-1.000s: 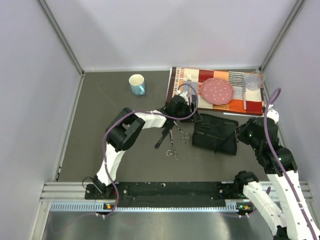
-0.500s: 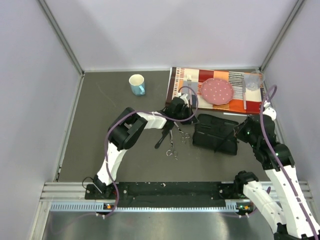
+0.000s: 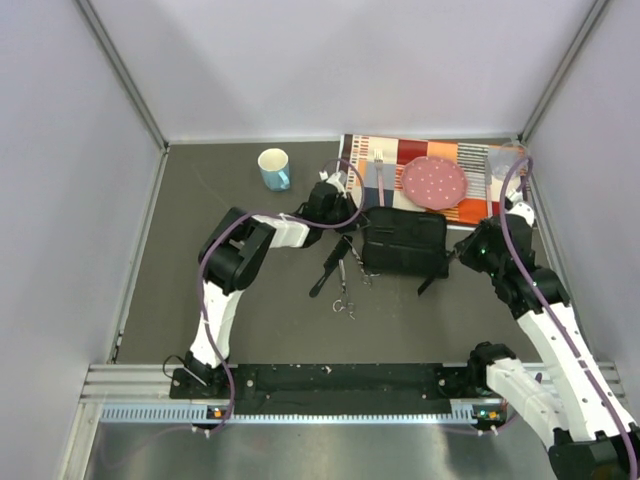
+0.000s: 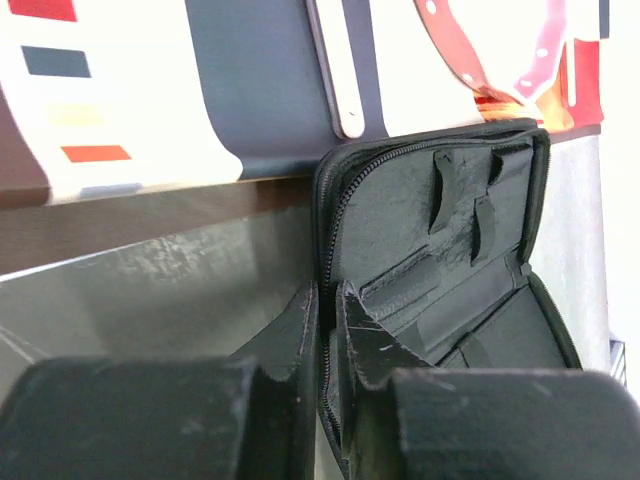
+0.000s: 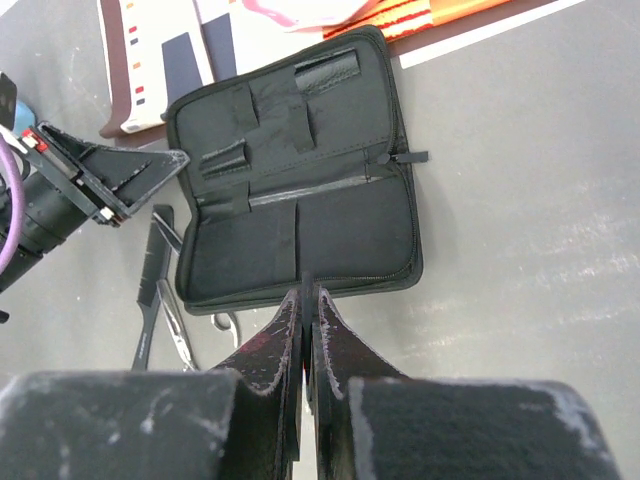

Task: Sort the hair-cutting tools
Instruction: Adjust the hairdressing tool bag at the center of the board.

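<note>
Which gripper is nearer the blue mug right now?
Left. The left gripper pinches the left edge of the zip case, a short way right of the blue mug; the right gripper, holding a slim comb, sits past the case's right side.

Comb (image 5: 301, 255) between fingers (image 5: 272, 340), over open case (image 5: 355, 225)

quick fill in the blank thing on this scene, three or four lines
1. The black zip case lies ___, its inner loops showing.
2. The left gripper pinches the edge of the ___.
3. The mug near the far wall is ___.
4. The dotted plate on the placemat is ___.
Missing words: open; case; blue; pink.
</note>
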